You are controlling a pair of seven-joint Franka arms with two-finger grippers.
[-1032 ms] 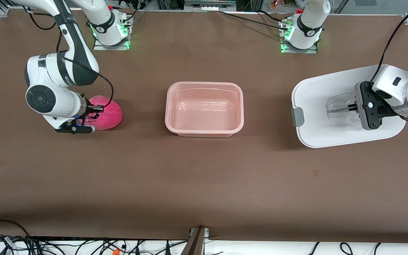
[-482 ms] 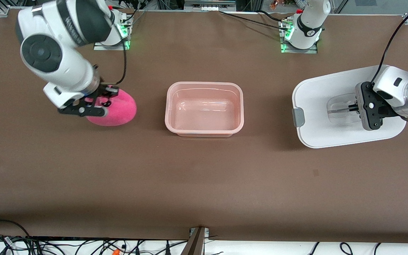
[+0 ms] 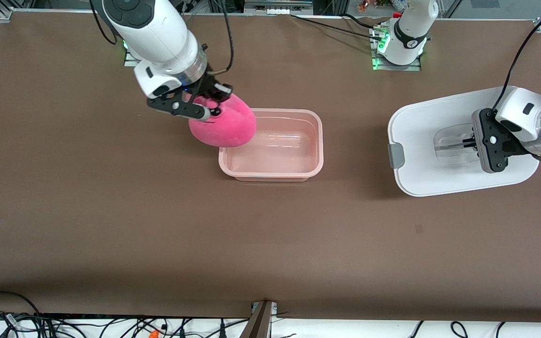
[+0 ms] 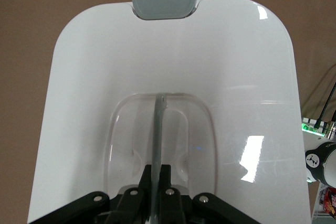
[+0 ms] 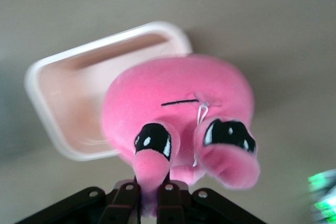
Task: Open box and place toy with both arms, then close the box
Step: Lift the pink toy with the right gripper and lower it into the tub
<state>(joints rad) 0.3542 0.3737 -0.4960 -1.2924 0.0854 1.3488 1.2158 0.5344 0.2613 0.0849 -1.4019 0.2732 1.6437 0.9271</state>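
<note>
toy [image 3: 226, 126]: pink plush, dark eyes, held in the air by my right hand [image 3: 203, 104], which is clenched on one of its dark-eyed lobes; it hangs over the box [image 3: 315, 141] rim at the right arm's end.
box: pale pink tub, open, mid surface [image 3: 158, 225], nothing inside that i can see.
lid [image 3: 425, 141]: white, off the box, held in the air toward the left arm's end, well apart from the tub; grey clip [image 3: 395, 155] on the edge facing the box.
left hand [image 3: 468, 141]: over the lid, clenched on the clear handle [image 4: 159, 124] in its recess.
</note>
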